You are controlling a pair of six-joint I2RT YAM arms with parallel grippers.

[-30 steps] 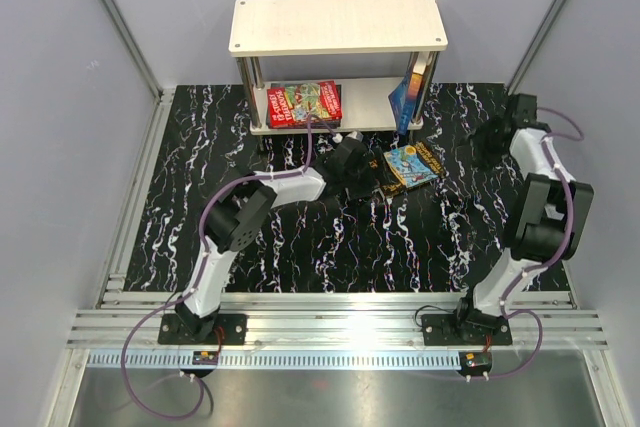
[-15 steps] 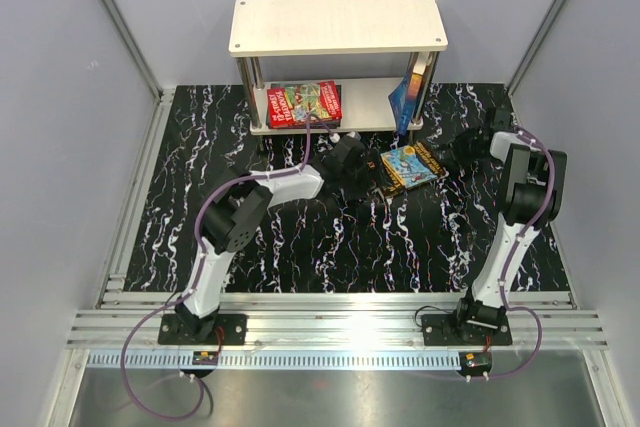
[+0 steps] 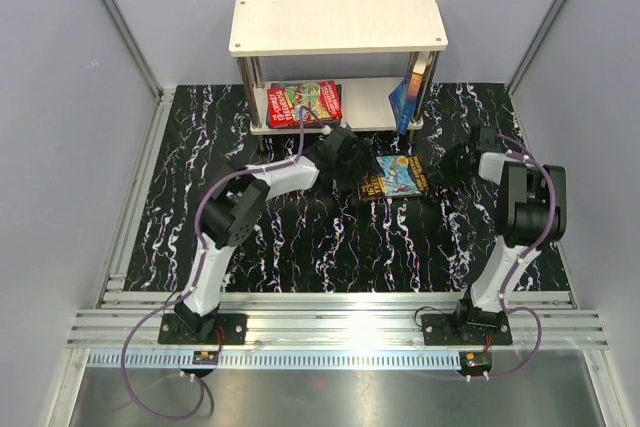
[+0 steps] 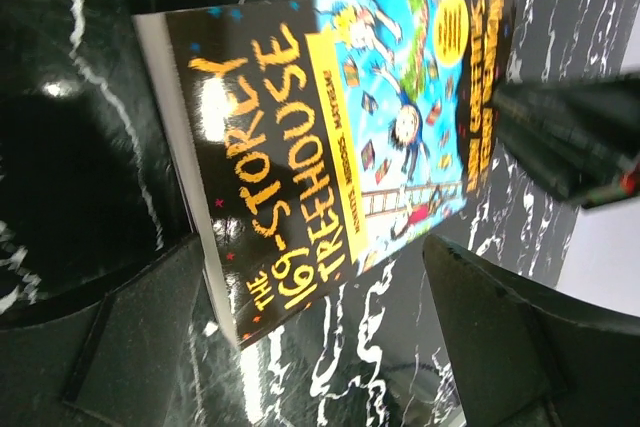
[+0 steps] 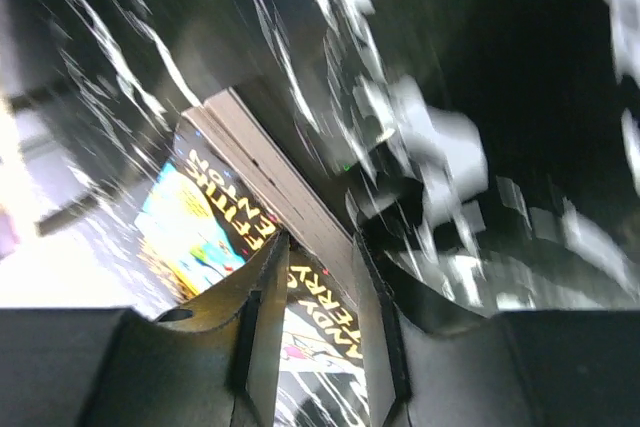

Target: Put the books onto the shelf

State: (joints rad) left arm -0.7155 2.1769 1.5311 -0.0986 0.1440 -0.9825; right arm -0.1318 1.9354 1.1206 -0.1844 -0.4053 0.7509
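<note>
Cream boards on four silver metal posts are making up the small two-tier shelf [image 3: 335, 25], which is standing at the far side of the black, white-veined marble bench [image 3: 300, 247]. At the left end of the shelf's lower tier, we are seeing the red paperback [image 3: 305, 103] lying flat with its Treehouse cover facing up. At the right end of that tier the plain blue paperback [image 3: 404, 97] is standing on edge by the right front post. Another thin book [image 3: 421, 67] is standing behind it, and we cannot make out its cover.

The dark paperback [image 3: 396, 177] with the blue and yellow illustration is lying flat on the bench, cover up, just in front of the shelf's right half and apart from it.

The left tool [image 3: 350, 167] is sitting in front of the shelf's middle, just beside that book's left edge. Its jaws are standing wide apart and gripping nothing, and in its wrist view the two dark fingers [image 4: 140, 327] are framing one end of the cover.

The right tool [image 3: 452, 162] is sitting in front of the shelf's right end, just beside the book's right edge, with its jaws narrowed to a slim gap. Its wrist view is blurred. Through the gap we are seeing part of the cover and the page edge, and we cannot tell whether the fingers are touching the book.
</note>
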